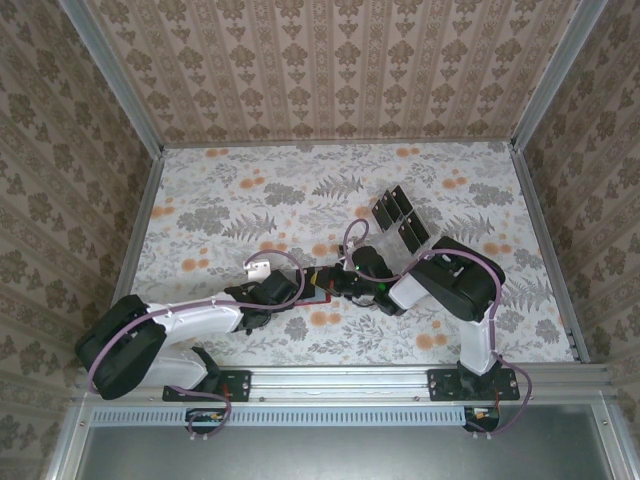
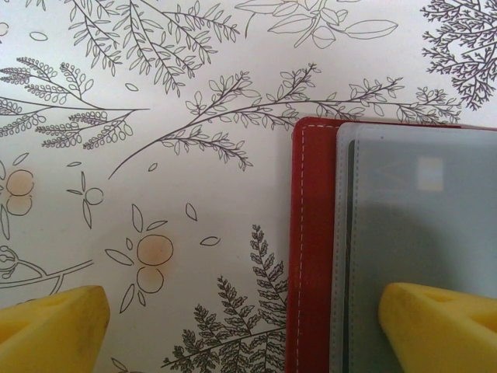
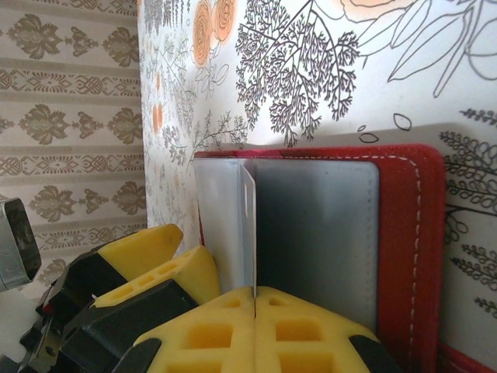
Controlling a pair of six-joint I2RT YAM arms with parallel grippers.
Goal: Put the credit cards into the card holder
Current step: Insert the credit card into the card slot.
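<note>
Right tool (image 3: 255,299) tight on card (image 3: 248,225)

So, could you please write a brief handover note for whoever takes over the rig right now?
Left gripper: open, one finger resting on the open card holder's grey pocket.
Right gripper: shut on a card, held edge-on over the holder's pockets.
Done: one card picked up.
Left: slide it in, then load the black cards standing in the clear rack.
</note>
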